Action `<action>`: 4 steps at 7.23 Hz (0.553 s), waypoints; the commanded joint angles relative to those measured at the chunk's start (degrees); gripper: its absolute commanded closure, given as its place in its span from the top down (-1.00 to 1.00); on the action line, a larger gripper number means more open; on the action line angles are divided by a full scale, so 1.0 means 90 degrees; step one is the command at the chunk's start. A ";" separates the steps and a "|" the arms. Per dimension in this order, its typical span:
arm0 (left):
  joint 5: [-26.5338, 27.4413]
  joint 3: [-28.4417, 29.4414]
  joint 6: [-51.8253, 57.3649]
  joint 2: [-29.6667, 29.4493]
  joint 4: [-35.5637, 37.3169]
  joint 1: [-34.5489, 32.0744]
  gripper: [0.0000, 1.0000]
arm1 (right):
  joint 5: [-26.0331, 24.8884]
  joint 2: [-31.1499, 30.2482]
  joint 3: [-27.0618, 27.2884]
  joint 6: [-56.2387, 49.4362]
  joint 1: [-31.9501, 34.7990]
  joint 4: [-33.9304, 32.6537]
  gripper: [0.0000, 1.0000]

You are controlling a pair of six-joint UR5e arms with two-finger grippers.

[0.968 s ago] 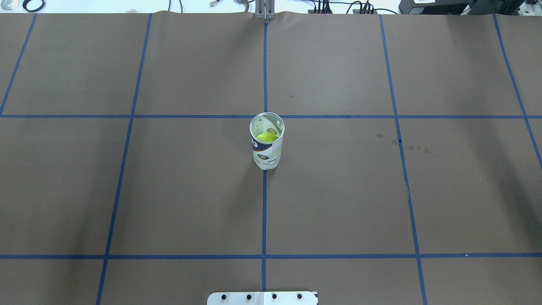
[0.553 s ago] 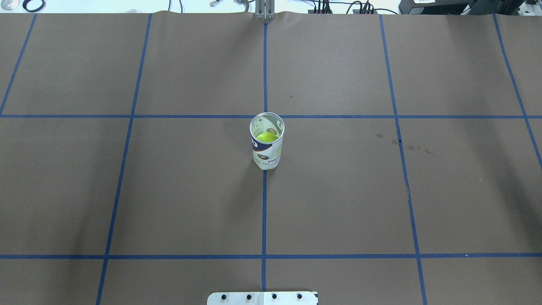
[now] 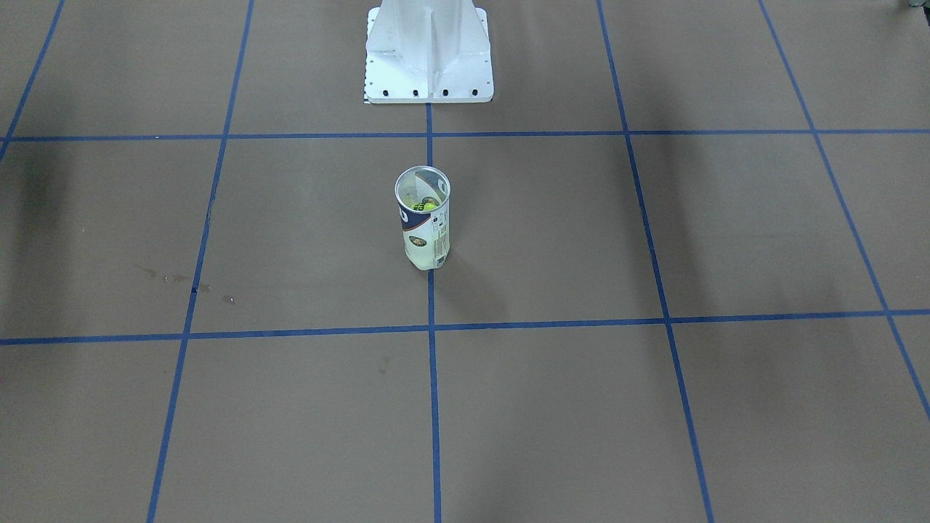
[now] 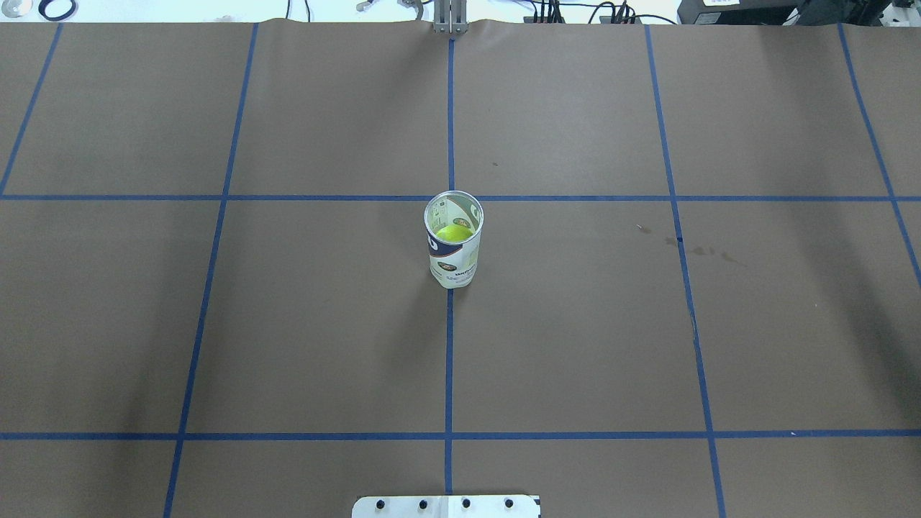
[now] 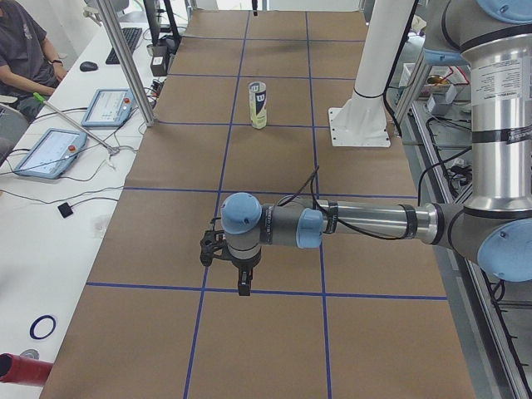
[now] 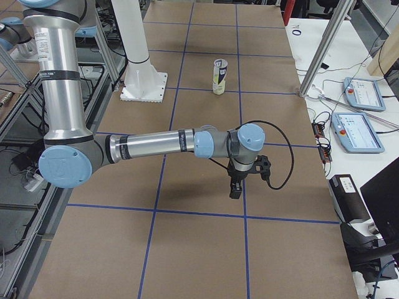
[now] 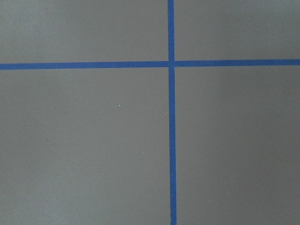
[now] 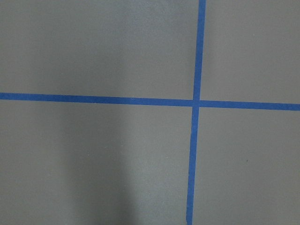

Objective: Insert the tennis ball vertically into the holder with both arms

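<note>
The holder [image 4: 455, 260] stands upright with its mouth open at the middle of the brown table, also seen in the front view [image 3: 425, 236]. A yellow-green tennis ball [image 4: 454, 232] sits inside it, below the rim. My left gripper [image 5: 242, 287] hangs over the table's left end, far from the holder [image 5: 258, 105]. Over the right end hangs my right gripper [image 6: 235, 192], likewise far from the holder [image 6: 219, 76]. Both grippers show only in the side views, so I cannot tell whether they are open or shut. The wrist views hold only table and blue tape.
A white pedestal [image 3: 429, 51] is bolted at the robot's side of the table. Blue tape lines grid the brown surface. A seated person [image 5: 21, 50] and tablets [image 5: 108, 106] are on the side desk beyond aluminium posts [image 5: 125, 58].
</note>
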 commanded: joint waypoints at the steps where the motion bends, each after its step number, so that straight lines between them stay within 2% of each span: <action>1: 0.0004 0.0014 0.0000 0.0002 -0.0005 0.0003 1.00 | 0.0000 0.0000 0.0000 0.0004 0.0000 0.0000 0.98; 4: 0.0004 0.0062 0.0038 -0.0028 -0.0064 0.0003 1.00 | 0.0000 0.0000 0.0010 0.0004 0.0000 0.0000 0.98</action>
